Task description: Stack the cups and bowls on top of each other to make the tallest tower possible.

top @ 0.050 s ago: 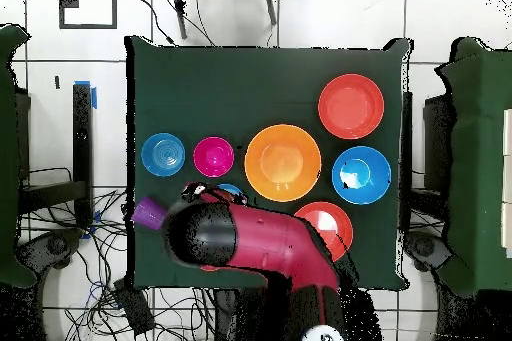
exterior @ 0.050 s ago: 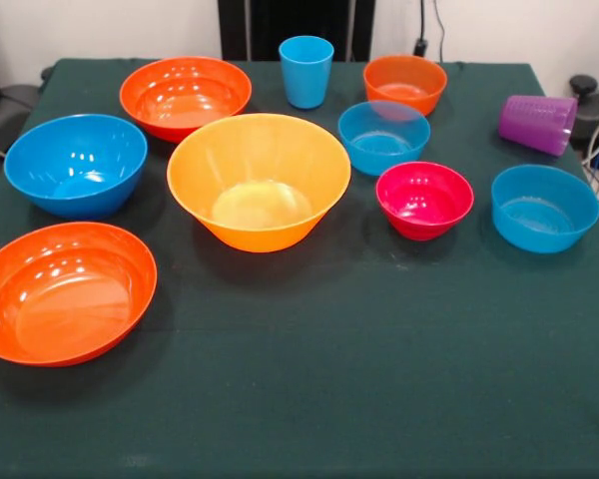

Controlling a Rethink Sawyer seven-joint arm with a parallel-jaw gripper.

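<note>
Nothing stacked. Bowls spread over desk; big yellow bowl in middle. Blue cup upright at back; purple cup on side. Pincer empty, but hidden under arm: cannot tell if open or closed.

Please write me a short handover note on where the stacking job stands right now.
Gripper: empty; hidden under the arm, so cannot tell if open or closed. The overhead view shows the red and black arm folded over the table's near edge; the front view shows no arm.

On the green table, all separate, bowls upright: large yellow-orange bowl in the middle, large blue bowl, two large red-orange bowls, light blue cup upright, small orange bowl, two small blue bowls, magenta-pink bowl, purple cup on its side at the edge.

Done: nothing stacked.

Left: the whole tower.
</note>
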